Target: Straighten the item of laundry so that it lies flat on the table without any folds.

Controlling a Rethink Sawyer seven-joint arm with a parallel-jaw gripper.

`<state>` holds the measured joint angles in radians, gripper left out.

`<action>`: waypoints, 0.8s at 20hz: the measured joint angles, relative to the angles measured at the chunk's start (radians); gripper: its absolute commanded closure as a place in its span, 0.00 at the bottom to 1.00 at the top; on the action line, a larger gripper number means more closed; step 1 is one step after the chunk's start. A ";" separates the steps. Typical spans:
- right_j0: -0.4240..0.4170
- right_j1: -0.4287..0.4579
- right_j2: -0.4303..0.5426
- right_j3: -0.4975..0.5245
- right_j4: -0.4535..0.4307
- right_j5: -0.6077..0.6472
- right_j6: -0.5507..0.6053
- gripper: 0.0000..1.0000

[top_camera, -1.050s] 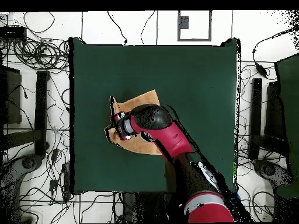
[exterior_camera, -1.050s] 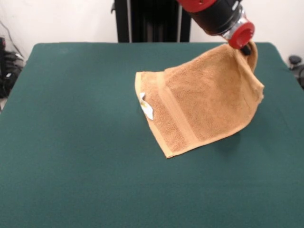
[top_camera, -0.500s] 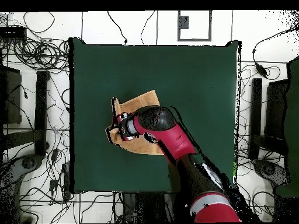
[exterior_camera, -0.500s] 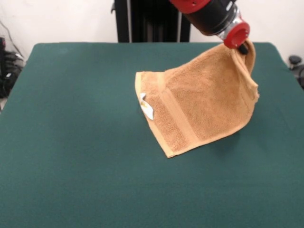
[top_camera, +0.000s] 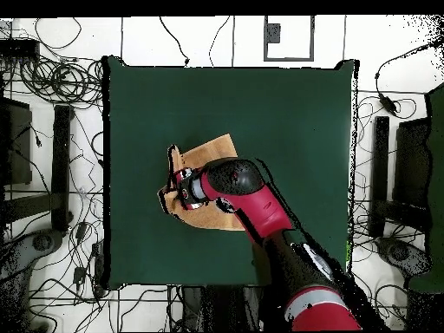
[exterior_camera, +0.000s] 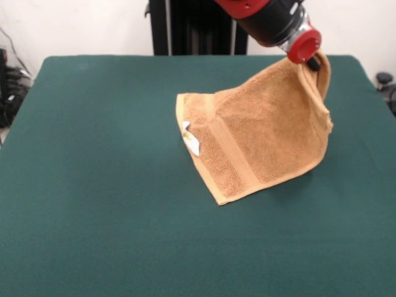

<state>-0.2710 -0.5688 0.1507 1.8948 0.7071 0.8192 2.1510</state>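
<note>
Dark green felt table fills frame, wide bare cover left and along bottom; less room at right edge near raised cloth. White wall behind, cable tangle on floor around table in overhead view. Red-black arm enters from frame top. Tan-orange terry towel right of centre, tented: one corner lifted upper right, lower edge and woven band resting on felt. Gripper clamped on lifted corner, fingers together on cloth. Small white label at towel's left edge.
</note>
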 measured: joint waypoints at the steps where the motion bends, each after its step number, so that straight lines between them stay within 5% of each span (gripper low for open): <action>1: 0.000 0.000 0.000 0.000 0.000 0.000 0.000 1.00; 9: -0.003 0.000 0.007 0.004 0.000 -0.021 0.000 1.00; 16: -0.087 0.006 0.104 0.063 0.027 -0.039 0.000 1.00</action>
<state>-0.3579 -0.5633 0.2548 1.9579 0.7346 0.7805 2.1510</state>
